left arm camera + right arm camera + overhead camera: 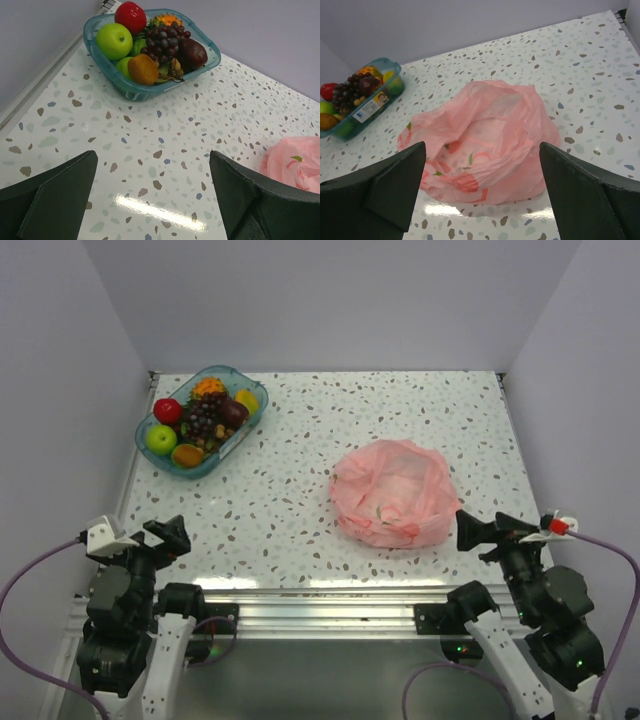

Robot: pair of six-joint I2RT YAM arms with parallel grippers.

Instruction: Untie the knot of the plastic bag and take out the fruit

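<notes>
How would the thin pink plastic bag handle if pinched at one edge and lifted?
The thin, crinkled pink plastic bag lies slumped in soft folds, so it would probably drape limply. It looks collapsed, with no clear bulge inside, so likely very light. Pushed, it would probably crumple or slide on the glossy speckled tabletop, not roll.

The plastic bag (485, 145) was thin, crinkled, translucent pink film with a faint sheen. The desk (300, 480) was smooth and glossy with a speckled stone look, catching lamp glare. The tray (132, 92) was clear blue plastic; the green apple (114, 41) shone waxy. The left hand (153, 165) had matt black fingers (55, 200).
</notes>
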